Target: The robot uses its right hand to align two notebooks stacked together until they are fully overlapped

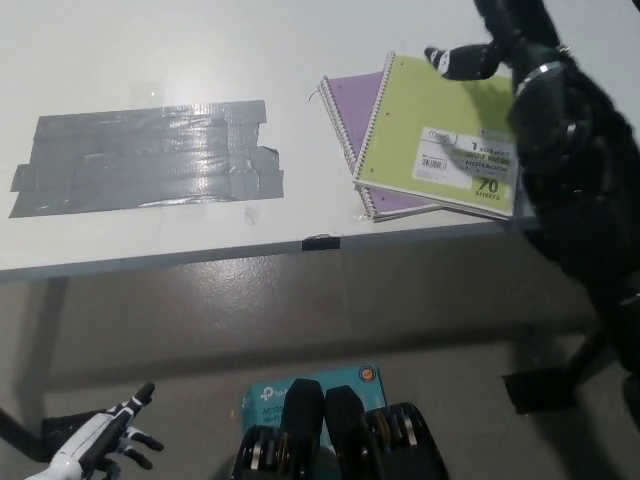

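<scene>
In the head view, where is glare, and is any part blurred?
Head view: glare shines on the grey tape patch and on the floor under the table edge; the right robot hand over the green notebook looks motion-blurred; the label's small print is unreadable; the left robot hand rests at lower left.

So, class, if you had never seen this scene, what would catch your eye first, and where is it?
First the green notebook, lying skewed on the purple notebook near the table's right front edge, so purple shows along its left. Over its far edge reaches the black right hand, its arm covering the right side. A large patch of grey tape marks the table's left; the white left hand rests low, bottom left.
</scene>
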Tool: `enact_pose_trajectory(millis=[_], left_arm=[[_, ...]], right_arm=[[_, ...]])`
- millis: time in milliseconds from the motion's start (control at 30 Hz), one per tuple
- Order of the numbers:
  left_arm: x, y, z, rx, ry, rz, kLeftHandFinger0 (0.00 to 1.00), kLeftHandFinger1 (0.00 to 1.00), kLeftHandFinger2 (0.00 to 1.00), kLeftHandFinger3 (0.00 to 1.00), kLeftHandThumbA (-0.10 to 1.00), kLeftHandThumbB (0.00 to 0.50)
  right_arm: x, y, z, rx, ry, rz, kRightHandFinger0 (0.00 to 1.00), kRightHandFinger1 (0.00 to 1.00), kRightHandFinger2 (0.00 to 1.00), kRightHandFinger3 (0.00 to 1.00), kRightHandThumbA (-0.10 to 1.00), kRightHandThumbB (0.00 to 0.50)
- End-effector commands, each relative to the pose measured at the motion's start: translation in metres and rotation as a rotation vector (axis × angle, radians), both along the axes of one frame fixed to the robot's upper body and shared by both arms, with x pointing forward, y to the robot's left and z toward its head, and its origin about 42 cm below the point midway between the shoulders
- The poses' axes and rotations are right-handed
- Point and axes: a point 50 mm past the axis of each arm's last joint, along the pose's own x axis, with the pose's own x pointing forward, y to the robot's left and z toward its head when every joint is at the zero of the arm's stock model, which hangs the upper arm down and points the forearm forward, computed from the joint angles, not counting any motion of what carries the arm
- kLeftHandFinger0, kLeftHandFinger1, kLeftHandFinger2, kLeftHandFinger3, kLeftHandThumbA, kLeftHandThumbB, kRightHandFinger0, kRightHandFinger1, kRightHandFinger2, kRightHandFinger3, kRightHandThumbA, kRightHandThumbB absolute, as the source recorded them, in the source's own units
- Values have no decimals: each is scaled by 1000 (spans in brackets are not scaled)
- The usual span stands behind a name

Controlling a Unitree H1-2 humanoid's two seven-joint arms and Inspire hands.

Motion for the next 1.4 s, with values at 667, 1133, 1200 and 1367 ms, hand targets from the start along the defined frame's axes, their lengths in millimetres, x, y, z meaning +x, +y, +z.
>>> enact_pose_trajectory(millis=[667,1133,1200,1367], left_arm=[[-1,-16,6,67,11,-110,552,534,586,986,1000,500],[-3,-25,4,46,13,-128,579,575,632,956,1000,500],[-3,-24,5,42,13,-131,525,546,617,957,1000,500],[-1,-27,5,33,10,-137,505,546,617,944,1000,500]], right_arm=[[35,7,-61,115,57,-351,1000,1000,1000,1000,918,180],[18,42,-108,141,134,-333,1000,1000,1000,1000,1000,178],[15,41,-112,143,147,-330,1000,1000,1000,1000,1000,165],[11,11,-137,139,188,-382,1000,1000,1000,1000,1000,148]])
